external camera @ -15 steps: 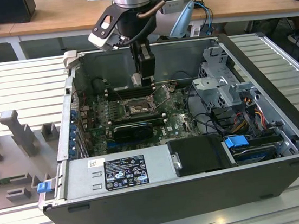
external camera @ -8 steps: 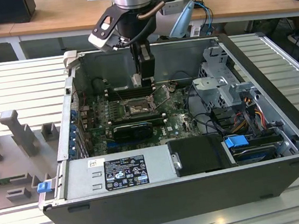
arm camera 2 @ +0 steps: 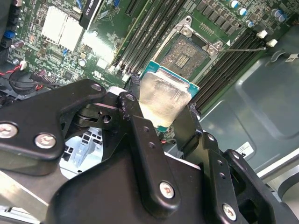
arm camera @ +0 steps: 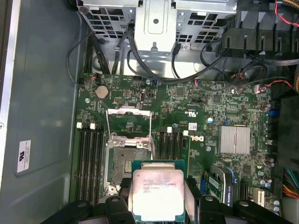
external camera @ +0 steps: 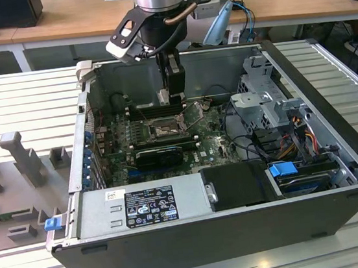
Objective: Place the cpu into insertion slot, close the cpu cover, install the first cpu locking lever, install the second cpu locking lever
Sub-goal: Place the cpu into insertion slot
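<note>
Open computer case point(external camera: 198, 239) lying on its side on a slatted metal table point(external camera: 18, 101). Inside: green motherboard point(external camera: 117, 138), boxed power supply point(external camera: 142, 207) along the near wall with a white-and-black printed sticker, and a metal drive cage point(external camera: 259, 98) with cable bundles on the exterior view's right.

Reaching down into the case from above, the gripper point(external camera: 171, 82) is clamped on the cpu point(external camera: 163, 97), fingers point(arm camera 2: 135, 119) pressed to two opposite edges. Chip carried clear of the board, above the insertion slot point(external camera: 163, 128) and toward its far side.

In the first wrist view, cpu point(arm camera: 156, 193) seen flat-on, silvery lid with several lines of fine print — too small to make out. Just beyond it, the insertion slot point(arm camera: 126, 161) with its contact field bare and the cpu cover point(arm camera: 128, 116) swung up off it. Also a finned heatsink point(arm camera: 235, 140) and a white label point(arm camera: 23, 156) on the case wall.

In the second wrist view, cpu point(arm camera 2: 164, 95) seen at a slant, green edge under a smeared lid — insertion slot point(arm camera 2: 187, 53) beyond, flanked by long black memory slots point(arm camera 2: 140, 32).
</note>
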